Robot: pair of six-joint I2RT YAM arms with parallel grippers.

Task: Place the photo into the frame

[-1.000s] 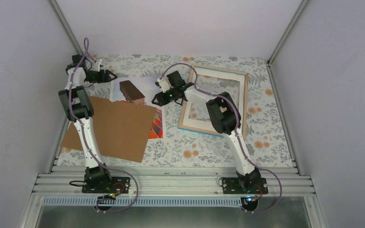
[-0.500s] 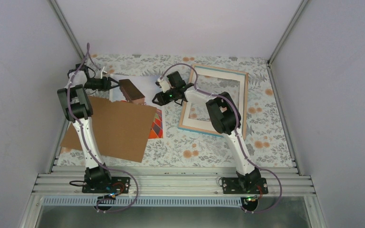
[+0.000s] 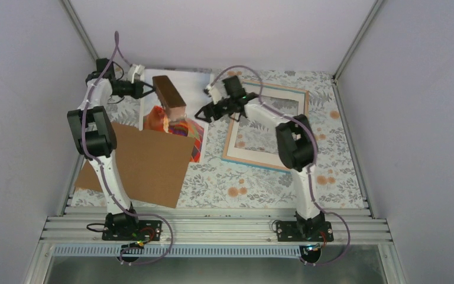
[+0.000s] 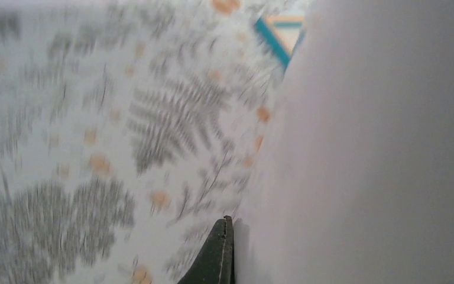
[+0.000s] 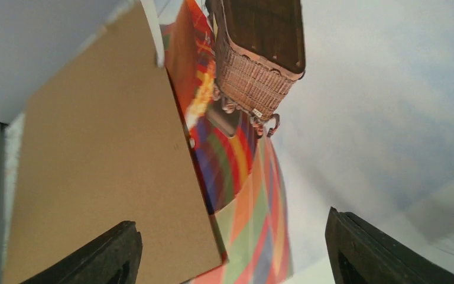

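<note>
Flowery table (image 3: pixel 236 183) | my left pincer (image 3: pixel 150 89) pinches the orange balloon paper photo (image 3: pixel 169 100) | my right pincer (image 3: pixel 207 113) gapes beside it

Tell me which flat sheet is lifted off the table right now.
The hot-air balloon photo: the left fingers pinch its edge and it tilts up, while the brown backing board lies flat.

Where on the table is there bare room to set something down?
Free: the cloth strip between the frame and the right wall, and the near strip from the backing board and frame to the rail. Crowded: far left-centre, where the left gripper holds the photo tilted up, partly under the backing board, the open right gripper close beside it.
</note>
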